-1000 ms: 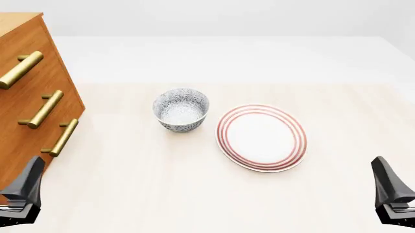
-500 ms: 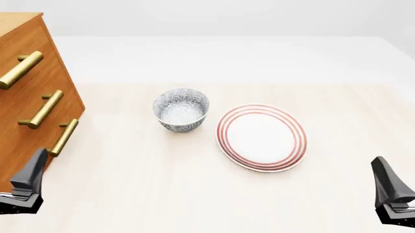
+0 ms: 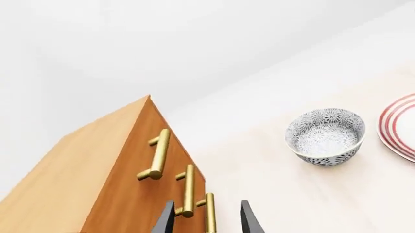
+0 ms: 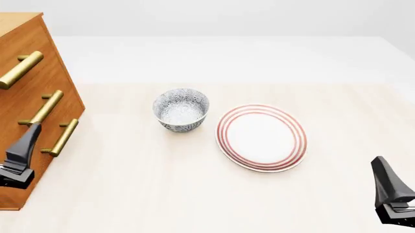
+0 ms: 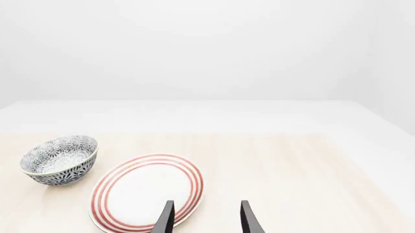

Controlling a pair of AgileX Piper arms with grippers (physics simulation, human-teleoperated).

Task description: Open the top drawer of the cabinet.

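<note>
The left gripper (image 3: 206, 221) — fingers spread, holding nothing — is hovering by the lower handles of the cabinet (image 4: 29, 97) at the table's left, so it should be rising to the top drawer (image 4: 19, 53) handle.

The cabinet (image 4: 26, 97) was cut off by the front view's left edge. The left gripper (image 4: 23, 145) overlapped its lower front; the plate (image 3: 399, 127) was cropped in the left wrist view.

Blue-patterned bowl (image 4: 181, 109), upright, on pale wood counter (image 4: 162, 194); red-ringed white plate (image 4: 261, 137) just beside it, apart.
</note>
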